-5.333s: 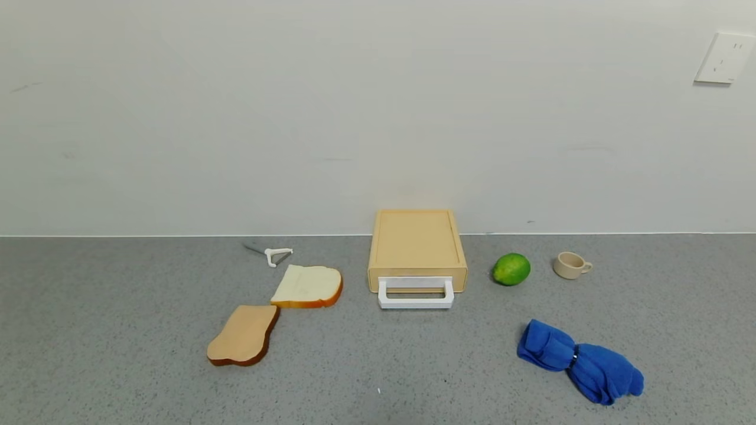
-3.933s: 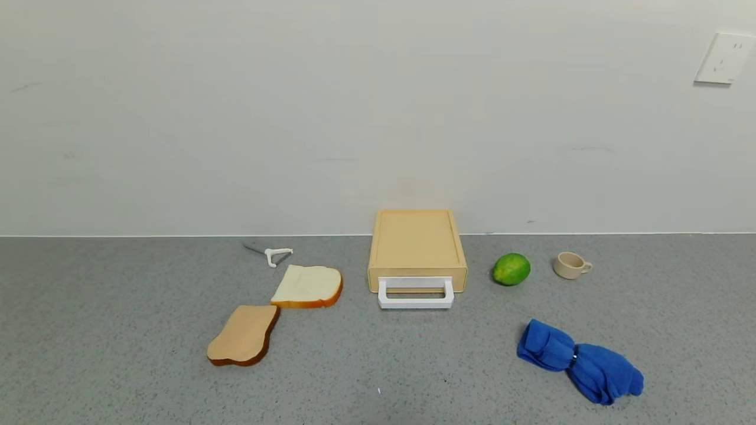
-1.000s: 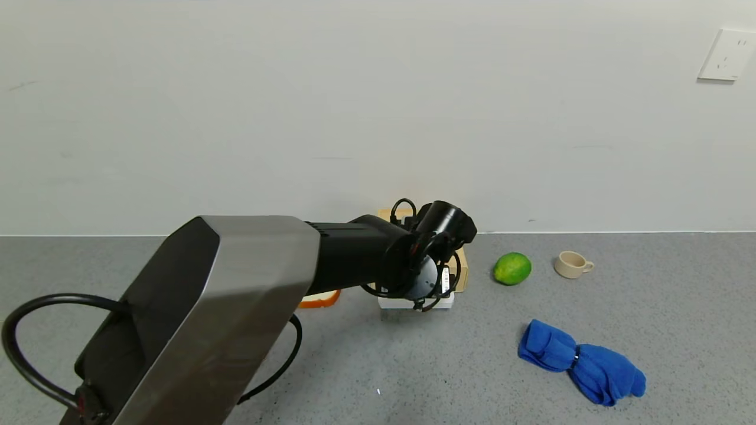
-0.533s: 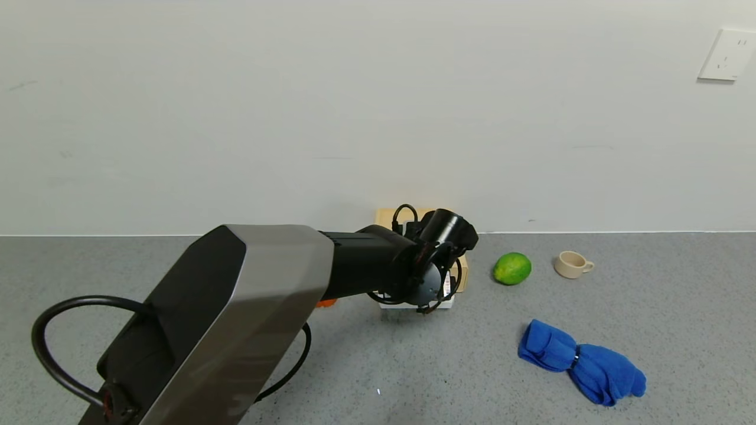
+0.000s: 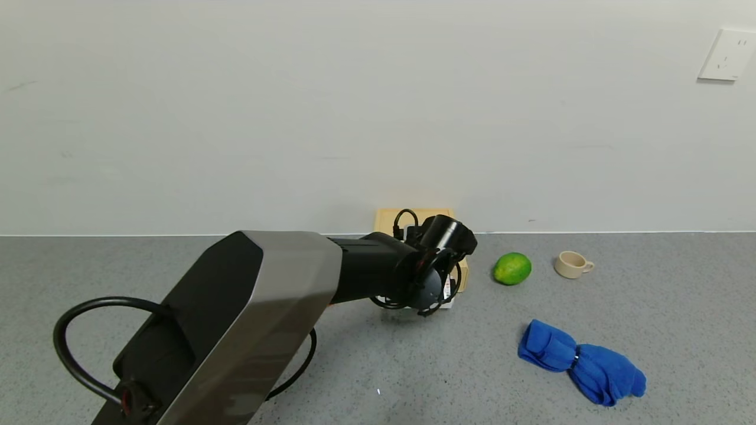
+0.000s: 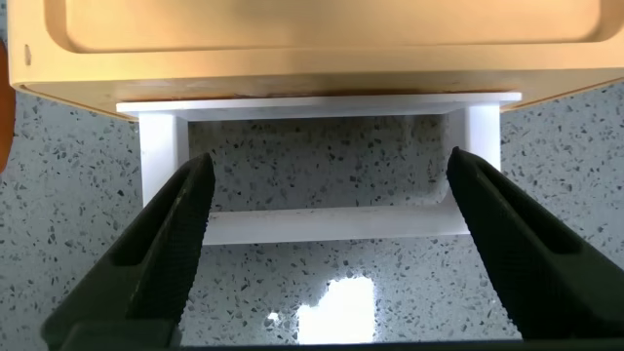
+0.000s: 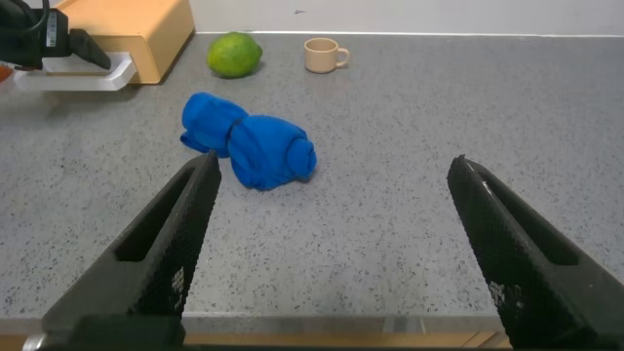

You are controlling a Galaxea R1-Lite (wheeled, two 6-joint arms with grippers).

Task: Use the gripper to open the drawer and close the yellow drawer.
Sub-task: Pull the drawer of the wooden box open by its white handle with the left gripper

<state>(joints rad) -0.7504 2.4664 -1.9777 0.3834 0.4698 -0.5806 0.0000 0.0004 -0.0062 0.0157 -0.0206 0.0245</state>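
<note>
The yellow drawer sits pushed into its flat yellow box (image 5: 387, 216) against the back wall; my left arm hides most of it in the head view. In the left wrist view the box front (image 6: 322, 58) and the white loop handle (image 6: 322, 224) fill the frame. My left gripper (image 6: 329, 171) is open, its fingers (image 6: 185, 214) spread about as wide as the handle and held just in front of and above it, not touching. In the head view this gripper is hidden behind its wrist (image 5: 434, 283). My right gripper (image 7: 331, 171) is open and empty near the counter's front edge.
A green lime (image 5: 512, 268) and a small beige cup (image 5: 572, 264) stand to the right of the box. A rolled blue cloth (image 5: 582, 361) lies nearer on the right. The wall runs right behind the box. Grey speckled counter (image 5: 413, 366) lies in front.
The left arm came into view from the lower left and reached the drawer handle. Over the last second it slid a little right and lower. The drawer has not moved.
</note>
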